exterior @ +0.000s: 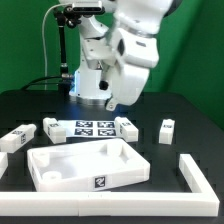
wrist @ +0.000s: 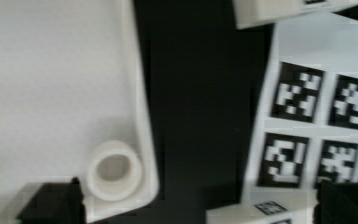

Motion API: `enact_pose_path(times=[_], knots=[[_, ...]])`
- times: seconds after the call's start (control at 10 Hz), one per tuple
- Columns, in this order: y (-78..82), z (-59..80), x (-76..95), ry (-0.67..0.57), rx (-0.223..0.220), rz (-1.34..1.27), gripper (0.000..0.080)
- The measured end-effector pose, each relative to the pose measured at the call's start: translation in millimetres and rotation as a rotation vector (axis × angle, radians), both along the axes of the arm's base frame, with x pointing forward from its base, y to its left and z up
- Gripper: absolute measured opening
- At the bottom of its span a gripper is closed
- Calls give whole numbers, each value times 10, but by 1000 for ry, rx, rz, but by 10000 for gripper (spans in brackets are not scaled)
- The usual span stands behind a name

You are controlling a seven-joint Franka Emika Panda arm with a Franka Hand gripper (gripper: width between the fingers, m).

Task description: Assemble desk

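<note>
1. The marker board [exterior: 93, 127] carried square black-and-white coded tags, without letters.
2. The desk top [exterior: 70, 181] bore one similar small tag on its front rim.
3. No words, brands or numbers were legible.

One white tray-like desk top [exterior: 85, 165] at lower centre, four white block legs across the middle: leftmost leg [exterior: 15, 138], second leg [exterior: 52, 127], third leg [exterior: 128, 126], rightmost leg [exterior: 167, 130], one marker board [exterior: 95, 128] between them, four square tags on it in the wrist view, one robot arm [exterior: 135, 45] at top.

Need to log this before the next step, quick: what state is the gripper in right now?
Gripper: open, holding nothing.
</note>
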State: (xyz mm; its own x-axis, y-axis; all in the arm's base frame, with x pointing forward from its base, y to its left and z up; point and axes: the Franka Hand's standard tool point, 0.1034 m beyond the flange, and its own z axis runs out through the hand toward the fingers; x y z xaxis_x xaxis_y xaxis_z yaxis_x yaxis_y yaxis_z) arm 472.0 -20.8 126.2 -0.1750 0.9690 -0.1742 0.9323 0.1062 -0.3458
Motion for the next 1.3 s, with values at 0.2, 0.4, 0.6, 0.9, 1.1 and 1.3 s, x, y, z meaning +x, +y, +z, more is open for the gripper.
enact_pose_path(times=[0.2,0.4,0.6,0.9,1.1,1.3], knots=[[-20,30,65,99,69,-57,650],[-219,57,211,-1,141,-83,650],[-257,258,59,-110,136,-77,650],[-341,1,34,-142,298,45,650],[-551,-192,-40,-156,443,60,650],[-711,-587,-48,-111,464,9,650]])
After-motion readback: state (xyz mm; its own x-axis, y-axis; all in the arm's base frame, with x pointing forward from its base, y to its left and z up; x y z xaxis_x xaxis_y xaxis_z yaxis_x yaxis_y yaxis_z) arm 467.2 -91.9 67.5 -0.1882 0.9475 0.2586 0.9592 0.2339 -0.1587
